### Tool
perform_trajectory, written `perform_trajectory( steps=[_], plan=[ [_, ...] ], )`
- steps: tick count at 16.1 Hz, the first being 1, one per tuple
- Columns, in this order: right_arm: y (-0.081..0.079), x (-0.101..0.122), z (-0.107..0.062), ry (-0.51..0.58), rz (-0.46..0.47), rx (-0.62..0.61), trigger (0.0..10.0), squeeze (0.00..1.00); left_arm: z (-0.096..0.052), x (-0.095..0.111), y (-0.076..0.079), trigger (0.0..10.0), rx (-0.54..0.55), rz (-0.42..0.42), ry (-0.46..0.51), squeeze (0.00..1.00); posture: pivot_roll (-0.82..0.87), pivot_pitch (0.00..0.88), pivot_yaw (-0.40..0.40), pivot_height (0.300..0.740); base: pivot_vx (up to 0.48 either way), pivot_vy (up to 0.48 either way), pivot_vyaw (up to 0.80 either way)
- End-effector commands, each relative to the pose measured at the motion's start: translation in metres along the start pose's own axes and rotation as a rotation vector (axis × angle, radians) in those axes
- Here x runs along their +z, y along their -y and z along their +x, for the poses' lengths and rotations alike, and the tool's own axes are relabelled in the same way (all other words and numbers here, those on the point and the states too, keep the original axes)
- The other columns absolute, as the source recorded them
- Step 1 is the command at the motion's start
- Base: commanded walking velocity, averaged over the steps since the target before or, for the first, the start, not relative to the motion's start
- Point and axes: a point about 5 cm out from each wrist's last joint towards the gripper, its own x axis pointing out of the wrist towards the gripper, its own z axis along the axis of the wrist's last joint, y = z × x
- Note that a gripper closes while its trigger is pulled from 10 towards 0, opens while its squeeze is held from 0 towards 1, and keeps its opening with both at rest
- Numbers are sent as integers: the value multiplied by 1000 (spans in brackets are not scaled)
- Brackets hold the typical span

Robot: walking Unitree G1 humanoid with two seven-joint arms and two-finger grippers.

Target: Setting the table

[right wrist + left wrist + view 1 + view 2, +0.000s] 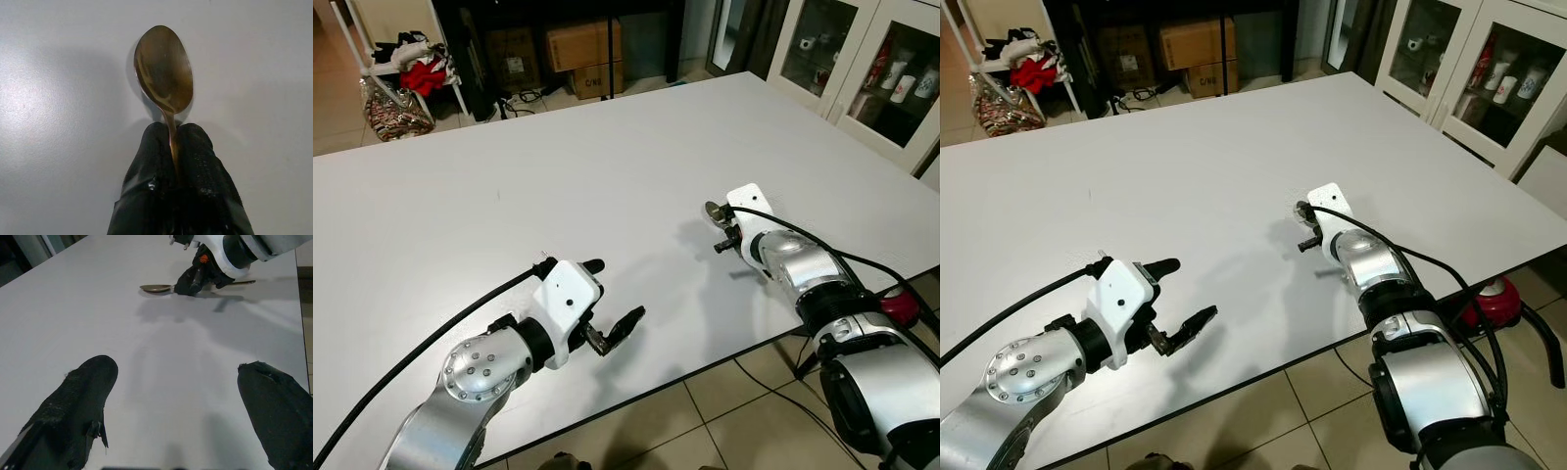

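A brass-coloured spoon (164, 73) lies low over the white table (558, 186), its bowl (155, 288) pointing away from the arm. My right gripper (173, 142) is shut on the spoon's handle, near the table's right front part (722, 227). My left gripper (612, 299) hovers open just above the table near the front edge, nothing between its fingers (83, 396). More than a hand's length of bare table separates the two grippers.
Glass-door cabinets (862, 59) with cups stand at the right. Cardboard boxes (582, 49) and a shelf with clothes (416, 59) sit beyond the table's far edge. A red object (899, 305) lies on the tiled floor by the right arm.
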Motion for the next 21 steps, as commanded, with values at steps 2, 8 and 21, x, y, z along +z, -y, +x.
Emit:
perform_trajectory(
  steps=[2,8,21],
  plan=[
    [-1,-12,-2,-22,-25,-17,10000,0,-2,0,-3,10000,3,15,-9,0,-97,32,42,740,0,0,0],
    [-4,-26,0,-31,-86,-29,10000,0,2,-2,-3,10000,-13,18,-13,0,-90,21,48,740,0,0,0],
    [-9,-40,4,-54,-92,-17,10000,604,-4,-9,1,10000,-50,-2,-50,0,-80,18,47,740,0,0,0]
  ],
)
